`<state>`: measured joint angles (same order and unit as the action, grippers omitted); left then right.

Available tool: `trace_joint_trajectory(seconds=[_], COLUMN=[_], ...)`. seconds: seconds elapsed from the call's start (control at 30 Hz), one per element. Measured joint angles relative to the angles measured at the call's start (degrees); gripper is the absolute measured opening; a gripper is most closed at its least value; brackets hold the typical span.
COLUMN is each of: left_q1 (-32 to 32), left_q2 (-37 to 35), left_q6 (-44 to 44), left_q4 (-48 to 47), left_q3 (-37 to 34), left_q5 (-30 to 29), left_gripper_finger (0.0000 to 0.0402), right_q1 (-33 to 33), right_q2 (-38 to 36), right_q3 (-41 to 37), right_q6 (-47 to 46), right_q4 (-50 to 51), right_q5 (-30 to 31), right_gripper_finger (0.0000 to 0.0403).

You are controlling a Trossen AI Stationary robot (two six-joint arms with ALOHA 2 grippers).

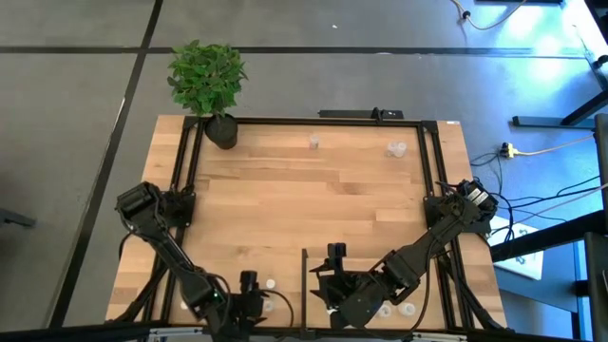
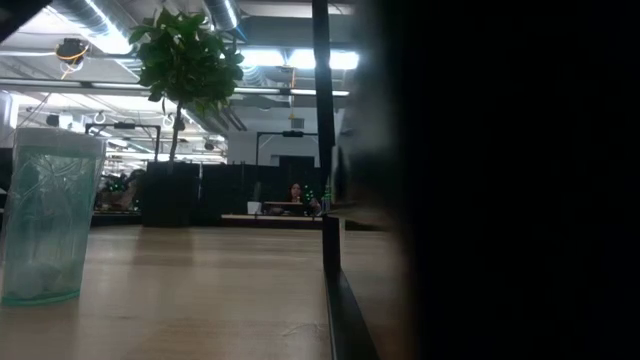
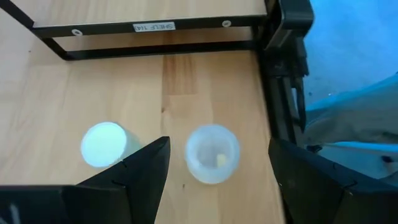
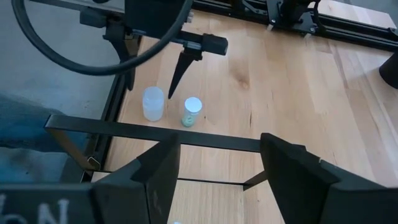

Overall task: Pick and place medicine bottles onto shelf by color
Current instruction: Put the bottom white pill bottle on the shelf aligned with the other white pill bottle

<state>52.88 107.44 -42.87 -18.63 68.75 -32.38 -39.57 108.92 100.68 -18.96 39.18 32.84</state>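
Fingers of the left gripper (image 3: 214, 180) stand wide open, straddling a clear upright bottle (image 3: 212, 153); a white-capped bottle (image 3: 104, 144) sits just outside; right gripper (image 4: 217, 168), also parted, waits nearby.

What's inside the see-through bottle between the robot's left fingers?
Looking down into the translucent bottle, framed by the open left gripper, a small yellowish bit sits at the bottom. Its frosted wall blurs everything else. The white-capped bottle beside it is closed, contents hidden.

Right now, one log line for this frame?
left hand: open, over translucent bottle | white-capped bottle: beside it | right hand: open, empty, near front edge
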Motion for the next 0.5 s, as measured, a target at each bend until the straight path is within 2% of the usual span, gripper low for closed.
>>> trace_joint_trajectory(seconds=[0.5], left_q1=[-1.03], left_q2=[0.0], left_q6=[1.44], left_q4=[-0.39], left_q3=[0.0], left_q5=[0.13], left_gripper_finger=[0.0267], right_q1=[0.0], right_q2=[0.0], right_q3=[0.0], right_q6=[0.0], right_q4=[-0.02], right_q5=[-0.02], right_gripper_finger=[0.0223])
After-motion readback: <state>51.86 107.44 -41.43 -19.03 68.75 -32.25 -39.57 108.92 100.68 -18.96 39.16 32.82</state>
